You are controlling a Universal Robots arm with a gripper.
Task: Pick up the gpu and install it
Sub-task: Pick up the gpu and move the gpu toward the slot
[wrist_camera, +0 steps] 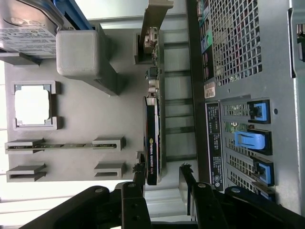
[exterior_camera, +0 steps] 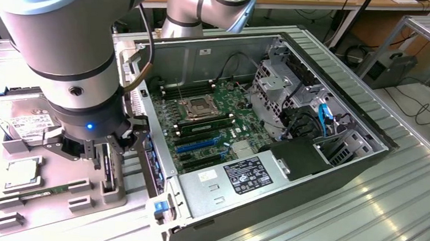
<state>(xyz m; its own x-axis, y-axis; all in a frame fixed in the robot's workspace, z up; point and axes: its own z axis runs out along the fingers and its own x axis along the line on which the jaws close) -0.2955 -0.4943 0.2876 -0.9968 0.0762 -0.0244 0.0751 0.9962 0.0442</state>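
Note:
The gpu (exterior_camera: 110,169) is a thin dark card standing on its edge in a slot of the grey parts tray (exterior_camera: 55,214), just outside the open computer case (exterior_camera: 286,174). In the wrist view the gpu (wrist_camera: 152,143) shows its dark edge with a small green logo, and its silvery bracket (wrist_camera: 151,38) is at the far end. My gripper (exterior_camera: 100,154) hangs right over the card's near end. Its black fingers (wrist_camera: 139,174) stand open on either side of that end, one close against the card. Nothing is held.
On the tray lie a hard drive (exterior_camera: 23,120), a processor (exterior_camera: 22,172) and a green memory stick (exterior_camera: 45,192). Inside the case is the motherboard with a blue expansion slot (exterior_camera: 199,145). Blue bracket clips (wrist_camera: 252,140) line the case's rear wall beside the tray.

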